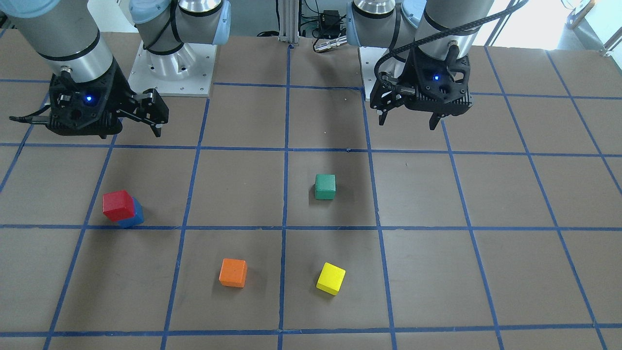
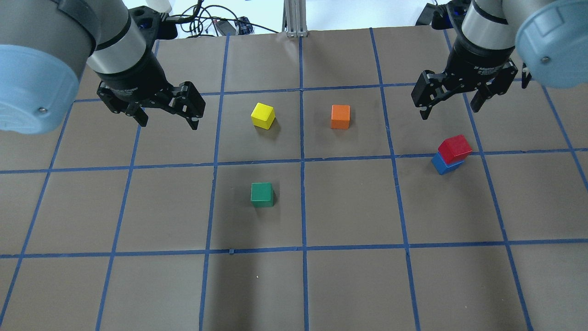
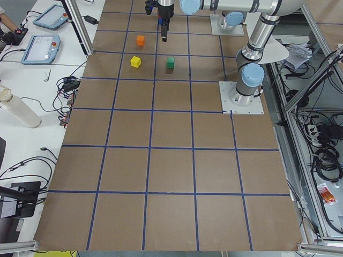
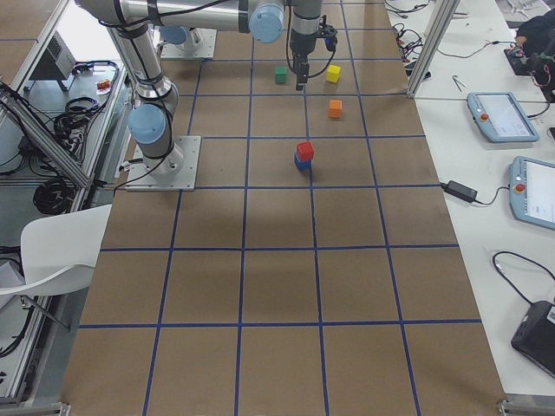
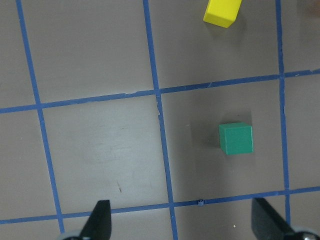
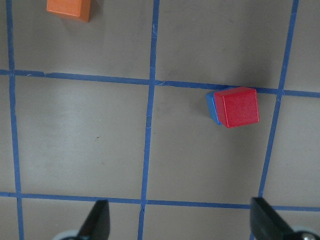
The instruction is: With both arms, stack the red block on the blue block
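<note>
Seen in the overhead view, from left to right: the left gripper [image 2: 168,120] is held above the brown table [image 2: 349,285], its two black fingers spread wide with nothing between them. In the left wrist view both fingertips [image 5: 100,220] are seen far apart at the bottom edge, with bare table and blue tape lines between them.

A yellow block [image 2: 263,115] is set near that gripper, in the square just left of the centre line. A green block [image 2: 262,194] is placed in the next square nearer the robot, well apart from the yellow one. An orange block [image 2: 340,116] is found just right of the centre line, level with the yellow block.

Farther right, the right gripper [image 2: 449,108] is raised clear of the table, its fingers likewise parted and nothing gripped. Farther from the robot than that gripper and apart from it, the red block [image 2: 455,149] is seated on top of the blue block [image 2: 442,165]. The red block is turned slightly and shifted on the blue one, so that an edge and a corner of blue are left showing. The stack is stood just beside a blue tape line, near a crossing of the grid, and is touched by neither gripper.
</note>
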`<state>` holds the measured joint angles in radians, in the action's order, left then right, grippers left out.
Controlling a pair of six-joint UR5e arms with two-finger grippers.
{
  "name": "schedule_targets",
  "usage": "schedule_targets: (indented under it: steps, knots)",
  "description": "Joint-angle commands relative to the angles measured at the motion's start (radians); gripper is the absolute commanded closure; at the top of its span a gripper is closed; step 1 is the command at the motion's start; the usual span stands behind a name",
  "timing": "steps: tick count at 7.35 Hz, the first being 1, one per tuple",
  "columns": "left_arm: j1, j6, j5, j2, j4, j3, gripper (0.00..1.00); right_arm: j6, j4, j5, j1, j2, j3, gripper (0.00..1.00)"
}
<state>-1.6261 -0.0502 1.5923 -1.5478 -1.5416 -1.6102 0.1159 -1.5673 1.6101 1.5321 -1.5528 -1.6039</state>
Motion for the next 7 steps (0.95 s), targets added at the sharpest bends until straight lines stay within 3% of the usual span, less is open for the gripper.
schedule_targets:
  steps: [1,3,7]
  knots:
    - [0.000,0.000,0.000,0.000,0.002,0.001,0.00,-0.010,0.020,-0.004,0.019,-0.023,-0.002,0.00]
    - [0.003,-0.002,0.000,-0.003,0.011,-0.001,0.00,-0.012,0.004,-0.004,0.098,-0.015,0.004,0.00]
    - [0.002,0.001,-0.002,0.000,0.011,0.000,0.00,-0.012,0.001,-0.003,0.097,-0.018,-0.002,0.00]
